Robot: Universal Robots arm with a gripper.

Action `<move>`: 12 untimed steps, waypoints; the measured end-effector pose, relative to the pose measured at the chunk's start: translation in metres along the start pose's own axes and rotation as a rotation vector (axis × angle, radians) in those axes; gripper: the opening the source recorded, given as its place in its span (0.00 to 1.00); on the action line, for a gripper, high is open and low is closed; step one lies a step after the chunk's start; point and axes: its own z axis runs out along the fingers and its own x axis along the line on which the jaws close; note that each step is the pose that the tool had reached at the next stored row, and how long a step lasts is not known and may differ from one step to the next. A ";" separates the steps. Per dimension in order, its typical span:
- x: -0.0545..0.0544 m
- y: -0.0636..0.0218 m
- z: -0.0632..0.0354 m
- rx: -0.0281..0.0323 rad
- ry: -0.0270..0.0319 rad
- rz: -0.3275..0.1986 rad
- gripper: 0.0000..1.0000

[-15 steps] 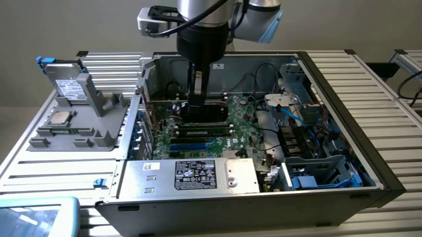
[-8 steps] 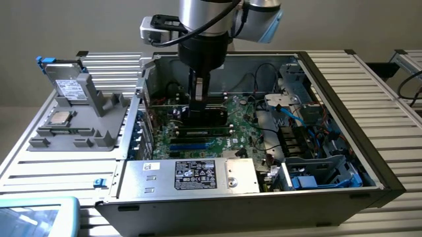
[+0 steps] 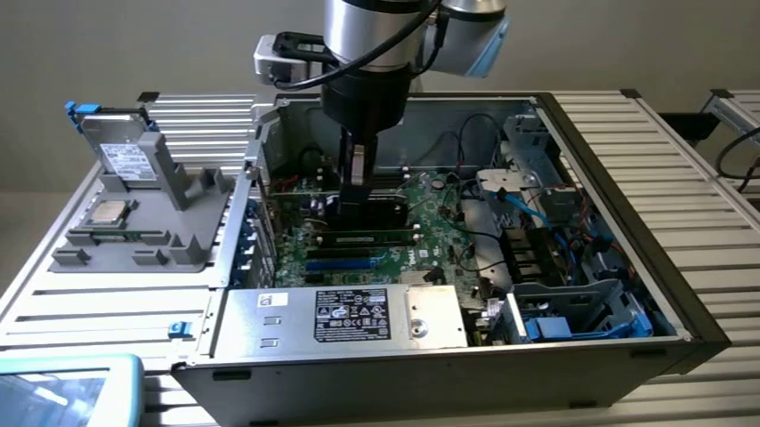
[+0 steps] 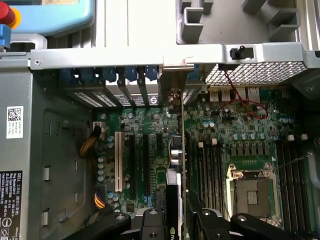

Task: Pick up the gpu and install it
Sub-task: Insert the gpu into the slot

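Exterior view: shows the gripper [image 3: 356, 197] down inside the open PC case [image 3: 416, 374], clamped on the gpu [image 3: 380, 213], card standing on edge over the motherboard [image 3: 446, 227]

Wrist view: shows the card edge-on above an expansion slot, silver bracket [image 4: 172, 82] up at the rear openings. Looks picked up and lined up, can't tell if fully seated

The pincer [image 4: 177, 222] grips the gpu [image 4: 176, 152] edge-on (silver bracket [image 4: 175, 80] at the case wall [image 4: 100, 55]) over the motherboard [image 4: 240, 145].
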 end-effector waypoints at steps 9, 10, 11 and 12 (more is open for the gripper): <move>0.001 -0.0022 0.0124 0.0000 -0.0001 0.000 0.28; 0.001 -0.0025 0.0141 0.0000 -0.0001 0.000 0.28; 0.002 -0.0027 0.0159 0.0000 -0.0002 0.000 0.28; 0.003 -0.0030 0.0178 0.0000 -0.0001 0.000 0.28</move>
